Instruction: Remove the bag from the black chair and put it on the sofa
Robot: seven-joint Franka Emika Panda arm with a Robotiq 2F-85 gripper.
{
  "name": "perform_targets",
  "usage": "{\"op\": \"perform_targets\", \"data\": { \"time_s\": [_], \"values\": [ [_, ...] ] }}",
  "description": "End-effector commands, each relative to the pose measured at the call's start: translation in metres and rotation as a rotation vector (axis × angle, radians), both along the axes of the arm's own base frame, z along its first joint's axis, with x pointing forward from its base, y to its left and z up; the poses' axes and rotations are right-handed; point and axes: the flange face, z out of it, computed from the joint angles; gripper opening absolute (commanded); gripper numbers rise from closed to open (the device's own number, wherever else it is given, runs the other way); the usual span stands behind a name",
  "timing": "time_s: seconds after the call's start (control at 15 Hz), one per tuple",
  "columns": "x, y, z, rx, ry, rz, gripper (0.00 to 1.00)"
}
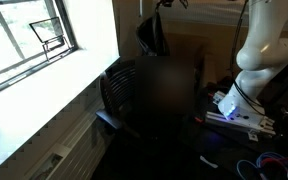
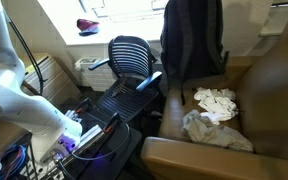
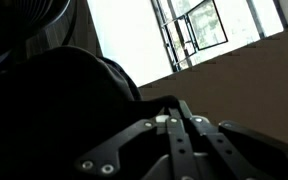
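End effector clamps the bag, hanging over sofa edge beside black chair.

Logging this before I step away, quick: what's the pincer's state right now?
Pincer: closed, apparently holding the black backpack by its top, though the grip point itself is too dark to see.

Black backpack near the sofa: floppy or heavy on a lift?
Probably soft: the backpack is dark fabric, so it should sag and swing if lifted from the top. It looks tall and filled out, so likely not light. On the sofa seat it may slump or tip over.
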Motion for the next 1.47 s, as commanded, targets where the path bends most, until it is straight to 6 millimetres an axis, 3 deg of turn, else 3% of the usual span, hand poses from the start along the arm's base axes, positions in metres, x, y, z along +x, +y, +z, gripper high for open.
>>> {"op": "perform_targets", "data": {
  "time_s": [0.0,0.13,0.33,0.4,0.47,0.73,0.93,1.07,1.13,1.27,1.4],
  "values": [
    [-0.009,-0.016,-0.006,0.024,0.01,-0.022,0.04],
    [-0.014,-0.024,-0.011,0.043,0.019,-0.038,0.04],
    [-0.008,-0.017,-0.005,0.048,0.022,-0.033,0.04],
    [-0.007,-0.015,-0.004,0.048,0.022,-0.032,0.29],
    [-0.02,-0.02,-0.014,0.06,0.108,0.024,0.31],
    [-0.108,-0.078,-0.047,0.098,0.361,0.139,0.57],
    [-0.178,-0.145,-0.065,0.016,0.51,0.002,0.79],
    [-0.208,-0.183,-0.077,-0.055,0.562,-0.098,0.93],
    [-0.197,-0.161,-0.068,-0.001,0.512,-0.046,0.76],
    [-0.218,-0.182,-0.077,-0.016,0.536,-0.094,0.9],
    [-0.216,-0.183,-0.079,-0.024,0.539,-0.096,0.93]
  ]
}}
